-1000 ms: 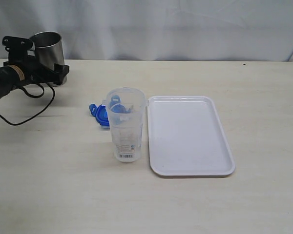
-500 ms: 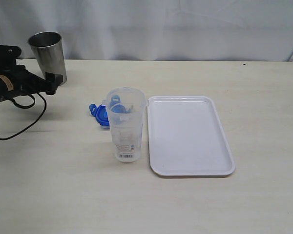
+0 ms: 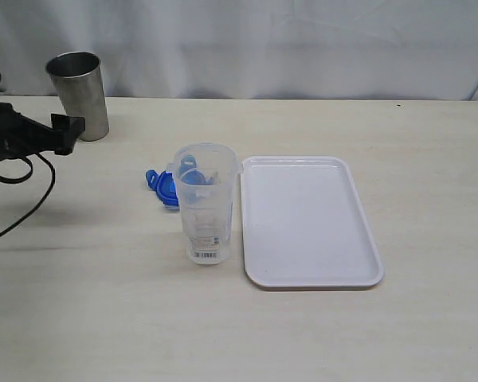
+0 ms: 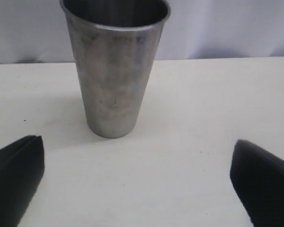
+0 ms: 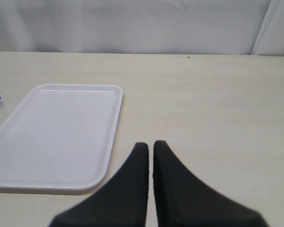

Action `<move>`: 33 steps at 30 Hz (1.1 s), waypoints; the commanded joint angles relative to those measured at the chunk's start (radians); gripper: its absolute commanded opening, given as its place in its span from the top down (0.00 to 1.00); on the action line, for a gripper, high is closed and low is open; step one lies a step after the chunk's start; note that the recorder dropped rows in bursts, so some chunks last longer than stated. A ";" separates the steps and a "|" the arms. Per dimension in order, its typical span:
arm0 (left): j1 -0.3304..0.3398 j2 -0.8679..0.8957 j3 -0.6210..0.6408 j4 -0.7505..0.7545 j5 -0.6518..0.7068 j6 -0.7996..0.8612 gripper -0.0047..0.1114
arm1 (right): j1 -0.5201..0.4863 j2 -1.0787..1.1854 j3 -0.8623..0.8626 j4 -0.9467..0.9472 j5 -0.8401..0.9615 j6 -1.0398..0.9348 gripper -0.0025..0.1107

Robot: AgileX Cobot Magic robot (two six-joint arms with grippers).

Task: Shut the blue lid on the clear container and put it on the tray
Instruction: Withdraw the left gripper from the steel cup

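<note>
Left end effector (image 4: 137,145) open, facing steel cup (image 4: 114,66); right end effector (image 5: 150,144) closed, empty.
Clear container (image 3: 206,208) stands uncapped between blue lid (image 3: 159,185) and tray (image 3: 311,227).

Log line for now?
left claw open | right claw shut | blue lid off, behind clear container | container not on tray

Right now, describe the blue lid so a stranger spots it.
Start at the flat white plastic tray; a tall clear plastic container stands by its left edge. Just behind-left of that lies the small blue plastic lid, the only blue thing there.
</note>
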 commanded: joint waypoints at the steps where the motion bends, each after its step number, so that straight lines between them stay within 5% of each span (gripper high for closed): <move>1: 0.000 -0.141 0.019 0.003 0.126 -0.064 0.08 | -0.003 -0.004 0.003 0.000 -0.005 0.000 0.94; 12: 0.000 -0.430 0.019 0.285 0.258 -0.085 0.08 | -0.003 -0.004 0.003 0.000 -0.005 0.000 0.94; 17: 0.000 -0.569 0.019 0.201 0.285 -0.170 0.08 | -0.003 -0.004 0.003 0.000 -0.005 0.000 0.94; 19: 0.000 -0.627 0.011 0.133 0.381 -0.190 0.16 | -0.003 -0.004 0.003 0.000 -0.005 0.000 0.94; 22: 0.000 -0.696 -0.008 0.190 0.457 -0.183 0.48 | -0.003 -0.004 0.003 0.000 -0.005 0.000 0.94; 24: 0.000 -0.709 -0.014 0.180 0.472 -0.282 0.60 | -0.003 -0.004 0.003 0.000 -0.005 0.000 0.94; 29: -0.122 -0.664 -0.168 0.157 0.850 -0.252 0.63 | -0.003 -0.004 0.003 0.000 -0.005 0.000 0.94; 33: -0.179 -0.578 -0.312 -0.275 1.106 0.126 0.63 | -0.003 -0.004 0.003 0.000 -0.005 0.000 0.94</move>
